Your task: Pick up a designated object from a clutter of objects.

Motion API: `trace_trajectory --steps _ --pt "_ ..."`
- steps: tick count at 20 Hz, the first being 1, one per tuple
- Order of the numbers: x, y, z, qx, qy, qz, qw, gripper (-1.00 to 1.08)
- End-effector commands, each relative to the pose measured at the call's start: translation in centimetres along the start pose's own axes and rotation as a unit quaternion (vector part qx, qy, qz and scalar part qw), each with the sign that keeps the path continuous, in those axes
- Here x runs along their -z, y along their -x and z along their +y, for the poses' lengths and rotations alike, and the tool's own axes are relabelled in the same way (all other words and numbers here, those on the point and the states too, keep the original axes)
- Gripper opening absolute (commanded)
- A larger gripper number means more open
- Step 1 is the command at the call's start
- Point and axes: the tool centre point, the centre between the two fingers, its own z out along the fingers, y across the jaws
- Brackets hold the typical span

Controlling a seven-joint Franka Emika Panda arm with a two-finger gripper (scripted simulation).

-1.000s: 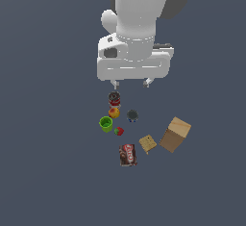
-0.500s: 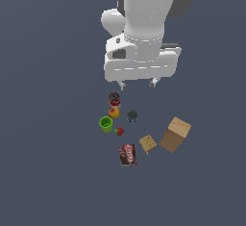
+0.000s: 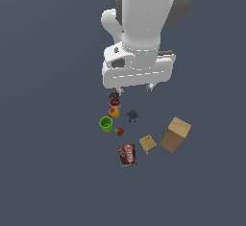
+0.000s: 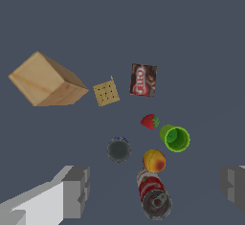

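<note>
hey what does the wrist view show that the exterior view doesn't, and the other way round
Both views show the two fingers set wide apart, and the green cup's hollow inside. Only the exterior view shows the arm's white body and the hand high above the clutter. Both show the strawberry beside the cup, the wooden box and the brown packet.

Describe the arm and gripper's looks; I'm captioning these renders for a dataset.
The arm is glossy white with rounded, bulky segments and a dark grey joint cap. The gripper has a boxy white body with dark recesses. In the wrist view its fingers are blocky, grey and white. No cables or markings are visible.
</note>
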Motion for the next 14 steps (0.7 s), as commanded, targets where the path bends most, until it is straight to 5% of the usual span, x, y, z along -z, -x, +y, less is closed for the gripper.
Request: trace_trajectory --steps 1,14 --pt "-0.9 -0.2 0.4 0.017 0.003 -0.001 0.9998 1.0" --pt "-8.1 -0.9 3.1 0.168 0.015 -0.011 0.9857 1.0"
